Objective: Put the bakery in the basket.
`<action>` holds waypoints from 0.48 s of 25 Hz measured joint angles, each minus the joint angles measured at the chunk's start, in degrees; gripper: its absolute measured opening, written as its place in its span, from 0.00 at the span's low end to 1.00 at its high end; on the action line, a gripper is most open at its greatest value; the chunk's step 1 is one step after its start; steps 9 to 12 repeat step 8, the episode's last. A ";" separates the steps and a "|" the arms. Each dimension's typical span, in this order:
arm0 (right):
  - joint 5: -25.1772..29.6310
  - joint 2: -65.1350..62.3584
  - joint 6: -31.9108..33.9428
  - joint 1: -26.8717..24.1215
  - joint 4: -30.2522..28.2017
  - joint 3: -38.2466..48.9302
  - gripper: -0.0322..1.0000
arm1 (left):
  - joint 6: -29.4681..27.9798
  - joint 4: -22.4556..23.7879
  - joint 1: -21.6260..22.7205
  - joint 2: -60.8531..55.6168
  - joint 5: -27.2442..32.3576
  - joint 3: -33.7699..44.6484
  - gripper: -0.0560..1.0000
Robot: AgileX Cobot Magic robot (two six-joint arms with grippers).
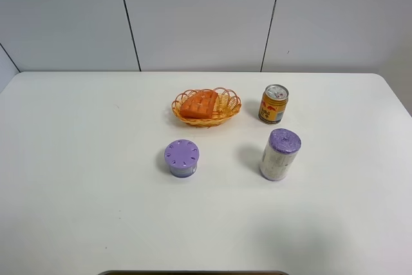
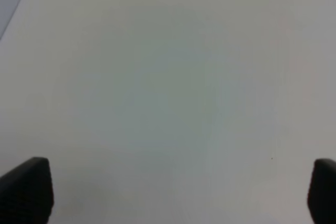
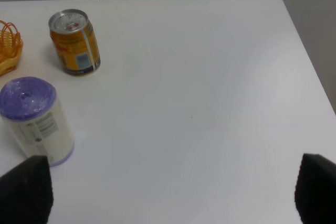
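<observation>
The bakery [image 1: 197, 104], an orange-brown wedge with a dimpled top, lies inside the yellow-orange wicker basket [image 1: 230, 105] at the table's far middle. A bit of the basket's rim shows in the right wrist view [image 3: 8, 49]. No arm shows in the exterior high view. My left gripper [image 2: 173, 192] is open and empty over bare white table; only its two dark fingertips [image 2: 26, 190] show. My right gripper [image 3: 168, 192] is open and empty, its fingertips [image 3: 25, 188] wide apart, near the tall purple-lidded container.
A gold drink can [image 1: 273, 104] stands right of the basket, also in the right wrist view [image 3: 74, 42]. A tall white container with a purple lid [image 1: 280, 154] stands in front of it. A short round purple-lidded container [image 1: 181, 158] stands in front of the basket.
</observation>
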 joint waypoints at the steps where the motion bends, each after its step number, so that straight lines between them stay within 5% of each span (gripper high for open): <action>1: 0.00 0.00 0.00 0.00 0.00 0.00 0.91 | 0.00 0.00 0.00 0.00 0.00 0.00 0.99; 12: 0.00 0.00 0.00 0.00 0.00 0.00 0.91 | 0.00 0.00 0.00 0.00 0.00 0.00 0.99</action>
